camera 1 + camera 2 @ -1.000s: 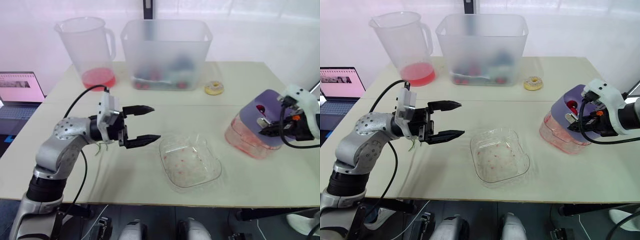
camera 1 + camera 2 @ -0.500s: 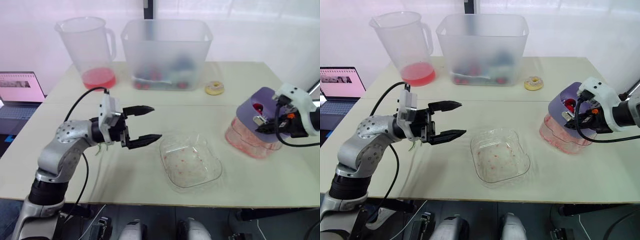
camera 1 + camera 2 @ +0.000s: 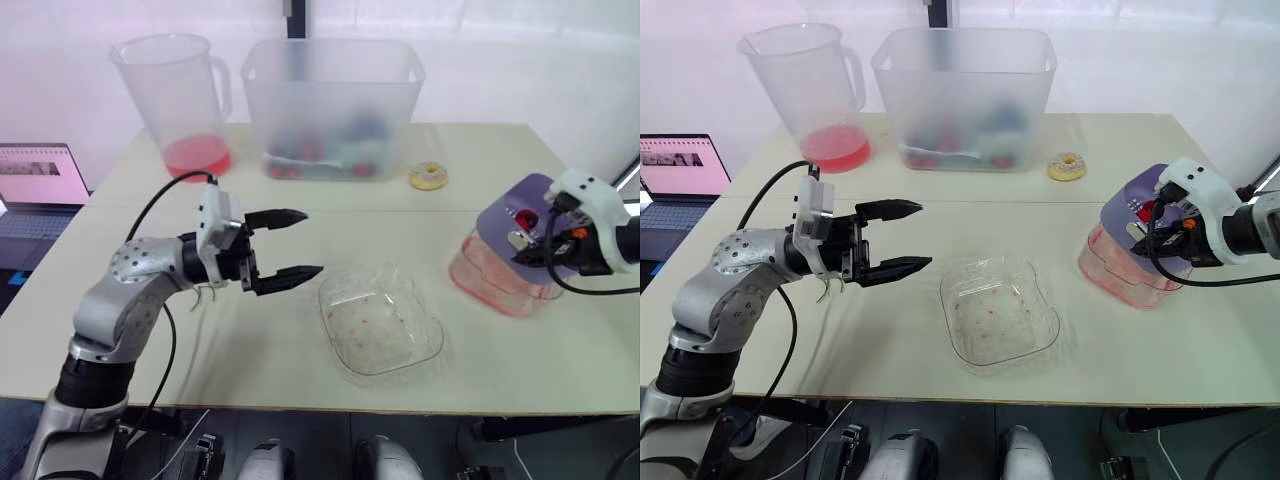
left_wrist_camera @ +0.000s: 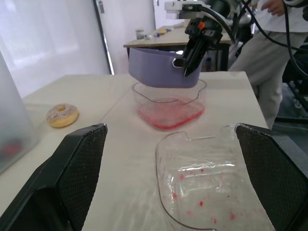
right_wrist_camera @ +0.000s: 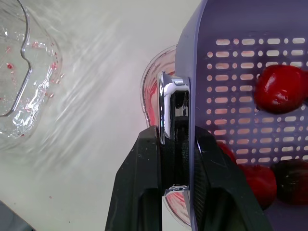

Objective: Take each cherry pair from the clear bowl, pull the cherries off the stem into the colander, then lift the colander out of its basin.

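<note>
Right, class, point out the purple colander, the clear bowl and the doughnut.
purple colander (image 4: 154,72), left wrist view, on its outer wall.
clear bowl (image 3: 380,335), left eye view, on its bare floor.
doughnut (image 3: 418,178), left eye view, on its ring beside the hole.

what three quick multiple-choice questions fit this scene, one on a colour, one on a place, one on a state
1. What colour is the colander?
A. green
B. white
C. purple

2. Where does the donut lie?
A. inside the colander
B. on the table, beside the frosted bin
C. on the floor

3. How is the left gripper?
A. open, holding nothing
B. shut on the donut
C. shut on the colander's rim

Answers: 1 C, its perforated wall is purple; 2 B, it sits on the tabletop just to the right of the bin; 3 A, its jaws stand wide apart with nothing between them.
</note>
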Robot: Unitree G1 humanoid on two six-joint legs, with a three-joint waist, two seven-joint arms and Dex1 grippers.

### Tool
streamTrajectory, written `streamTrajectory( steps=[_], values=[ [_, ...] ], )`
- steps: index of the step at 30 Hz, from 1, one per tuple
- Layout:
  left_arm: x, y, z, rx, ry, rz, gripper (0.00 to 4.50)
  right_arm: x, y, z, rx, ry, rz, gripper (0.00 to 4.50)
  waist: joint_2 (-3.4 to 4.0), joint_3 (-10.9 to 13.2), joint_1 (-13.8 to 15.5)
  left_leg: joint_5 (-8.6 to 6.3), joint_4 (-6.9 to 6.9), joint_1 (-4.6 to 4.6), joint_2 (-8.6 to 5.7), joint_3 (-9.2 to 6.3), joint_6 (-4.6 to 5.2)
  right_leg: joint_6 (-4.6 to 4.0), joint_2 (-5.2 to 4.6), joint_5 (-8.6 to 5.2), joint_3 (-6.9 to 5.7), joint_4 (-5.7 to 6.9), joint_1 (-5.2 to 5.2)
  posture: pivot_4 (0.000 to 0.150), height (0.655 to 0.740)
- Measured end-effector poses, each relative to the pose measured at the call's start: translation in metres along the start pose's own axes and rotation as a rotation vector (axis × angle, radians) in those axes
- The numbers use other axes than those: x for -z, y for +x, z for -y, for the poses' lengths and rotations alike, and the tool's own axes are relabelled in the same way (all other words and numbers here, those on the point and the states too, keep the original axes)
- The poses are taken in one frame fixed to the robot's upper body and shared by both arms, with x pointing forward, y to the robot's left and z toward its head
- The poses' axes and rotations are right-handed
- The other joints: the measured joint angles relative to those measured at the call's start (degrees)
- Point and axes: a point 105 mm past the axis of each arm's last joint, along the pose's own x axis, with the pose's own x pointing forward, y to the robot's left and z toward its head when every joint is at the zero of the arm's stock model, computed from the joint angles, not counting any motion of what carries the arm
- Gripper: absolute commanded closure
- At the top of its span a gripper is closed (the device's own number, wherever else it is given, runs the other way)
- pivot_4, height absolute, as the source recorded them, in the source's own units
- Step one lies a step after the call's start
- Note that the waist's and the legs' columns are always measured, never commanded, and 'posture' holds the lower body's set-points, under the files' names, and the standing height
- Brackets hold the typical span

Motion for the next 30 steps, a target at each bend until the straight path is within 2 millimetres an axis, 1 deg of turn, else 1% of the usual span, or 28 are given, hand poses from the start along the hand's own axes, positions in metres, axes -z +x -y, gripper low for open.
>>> streamTrajectory(
  steps=[2,6,11,13,15,20,23,27,29,30],
  values=[
    [0.000,-0.001,-0.001,0.000,-0.007,0.001,0.00,0.004,0.001,0.002,0.018,-0.022,-0.025,4.27,0.00,0.0,0.1,0.00,0.01,0.00,-0.01,0.00,0.00,0.00,-0.01,0.00,0.00,0.00,0.00,0.150,0.6886],
    [0.001,-0.001,-0.002,-0.006,-0.012,0.001,0.00,-0.005,-0.001,0.000,0.023,-0.034,0.001,4.27,0.00,0.0,0.0,0.00,0.01,0.00,0.01,-0.02,0.00,0.00,0.01,0.00,0.00,0.00,0.00,0.150,0.6886],
    [0.000,-0.001,-0.003,-0.018,-0.016,0.005,0.00,-0.006,-0.001,-0.001,0.027,-0.036,-0.007,4.27,0.00,0.0,0.0,0.00,0.01,0.00,-0.01,0.00,0.00,0.00,-0.01,0.00,0.00,0.00,0.00,0.150,0.6886],
    [-0.005,-0.001,-0.006,-0.045,-0.042,0.057,0.00,-0.014,-0.002,-0.005,0.024,-0.048,0.000,4.27,0.00,0.0,0.0,0.00,0.02,0.00,-0.01,-0.01,0.00,0.00,-0.02,0.00,0.01,0.00,0.00,0.150,0.6886],
    [-0.010,0.001,-0.008,-0.050,-0.043,0.079,0.00,-0.020,-0.005,-0.009,0.029,-0.098,0.000,4.27,0.00,0.0,0.0,0.00,0.00,0.00,0.03,-0.04,0.00,0.00,0.01,0.00,0.00,-0.01,0.00,0.150,0.6886],
    [-0.012,0.000,-0.009,-0.057,-0.035,0.081,0.00,-0.012,-0.004,-0.011,0.023,-0.103,-0.058,4.27,0.00,0.0,0.0,0.00,0.00,-0.01,-0.03,-0.02,0.00,0.00,-0.02,0.00,0.00,-0.01,0.00,0.150,0.6886],
    [-0.012,-0.001,-0.009,-0.069,-0.038,0.080,0.00,-0.016,-0.008,-0.013,0.022,-0.113,-0.050,4.27,0.01,0.0,-0.1,0.00,0.00,0.00,-0.02,-0.01,0.00,0.00,-0.01,0.00,0.00,-0.01,0.00,0.150,0.6886],
    [-0.025,-0.006,-0.016,-0.137,-0.056,0.162,0.00,-0.011,-0.012,-0.007,0.047,-0.133,-0.088,4.27,-0.02,0.0,0.0,0.00,0.00,-0.02,0.02,-0.04,0.00,0.00,-0.01,0.00,0.00,-0.02,0.00,0.150,0.6886],
    [-0.032,-0.009,-0.017,-0.158,-0.030,0.163,0.00,-0.016,-0.011,-0.007,0.030,-0.150,-0.075,4.27,0.02,0.0,-0.2,0.00,0.00,0.02,-0.01,0.01,0.00,0.00,-0.01,0.00,0.02,0.00,0.00,0.150,0.6886],
    [-0.031,-0.010,-0.015,-0.160,-0.023,0.154,0.00,-0.020,-0.010,-0.006,0.030,-0.170,-0.069,4.27,0.03,0.0,-0.3,0.00,-0.01,0.04,0.00,0.02,0.00,0.00,0.00,0.00,0.02,0.00,0.00,0.150,0.6886]
  ],
)
